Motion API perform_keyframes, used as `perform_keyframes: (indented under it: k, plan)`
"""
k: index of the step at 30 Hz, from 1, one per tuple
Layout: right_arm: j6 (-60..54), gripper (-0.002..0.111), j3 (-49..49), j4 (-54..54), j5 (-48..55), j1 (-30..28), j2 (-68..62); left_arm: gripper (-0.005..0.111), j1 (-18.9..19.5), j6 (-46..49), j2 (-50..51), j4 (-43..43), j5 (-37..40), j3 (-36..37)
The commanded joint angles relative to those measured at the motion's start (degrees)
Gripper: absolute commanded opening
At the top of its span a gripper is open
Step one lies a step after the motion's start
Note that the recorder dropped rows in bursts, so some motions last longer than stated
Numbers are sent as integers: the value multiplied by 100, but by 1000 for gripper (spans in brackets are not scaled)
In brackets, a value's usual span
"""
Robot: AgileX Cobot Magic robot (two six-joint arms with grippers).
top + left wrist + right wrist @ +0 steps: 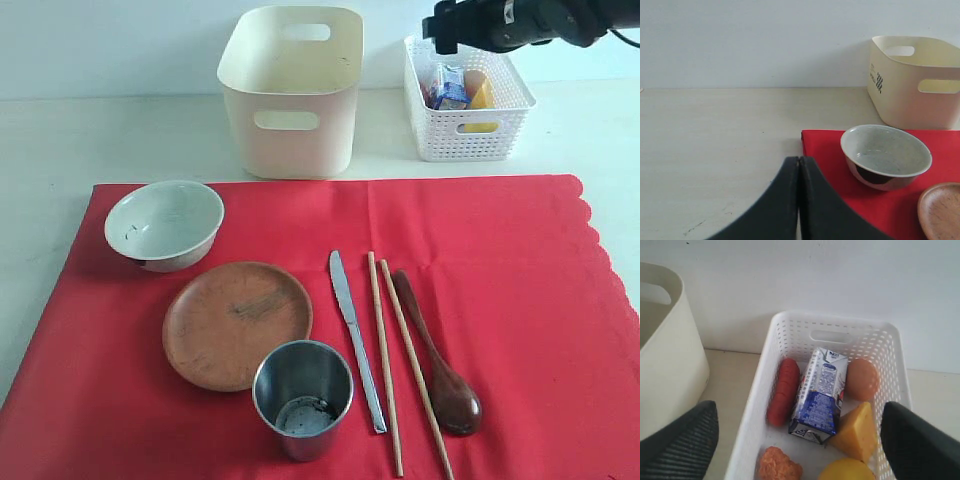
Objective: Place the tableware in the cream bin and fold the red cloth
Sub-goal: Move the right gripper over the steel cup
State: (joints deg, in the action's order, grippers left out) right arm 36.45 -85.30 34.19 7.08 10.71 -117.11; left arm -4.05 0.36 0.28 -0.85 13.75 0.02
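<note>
Your right gripper [800, 440]: fingers spread wide, empty, hanging over the white lattice-sided plastic basket [470, 140] of food. Left gripper [799, 200]: pressed together, near a corner of the large bright red cloth [500, 280]. All tableware [237, 323] lies on that cloth, with the tall cream plastic bin [290, 120] just behind it. Judged next: swing clear of the basket and take the dark brown wooden spoon [430, 350] by its thin handle. Only the exterior view shows the spoon; only the right wrist view shows the blue-and-white milk carton [820, 395] whole.

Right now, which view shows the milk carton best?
Right wrist view: the milk carton lies unobstructed in the white basket. Exterior view shows only part of it, small; left wrist view doesn't show it.
</note>
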Motion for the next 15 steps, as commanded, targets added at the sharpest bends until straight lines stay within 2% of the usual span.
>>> perform_keyframes:
  k: [1, 3, 5, 12, 13, 15]
  plan:
    - [-41, 83, -41, 34, 462, -19, 310, 1, 11, 3, -28, 6, -13, -2]
    - [-41, 81, -41, 34, 844, -19, 483, 1, 11, 3, -28, 6, -13, -2]
    - [-41, 73, -41, 34, 1273, -5, 670, 1, 11, 3, -28, 6, -13, -2]
    - [-41, 7, -2, -232, 2838, -5, 1256, 1, 11, 3, -28, 6, -13, -2]
    - [-41, 0, -2, -314, 3084, -5, 1342, 1, 11, 3, -28, 6, -13, -2]
    - [-196, 0, 183, -442, 3257, -5, 1580, 1, 11, 3, -28, 6, -13, -2]
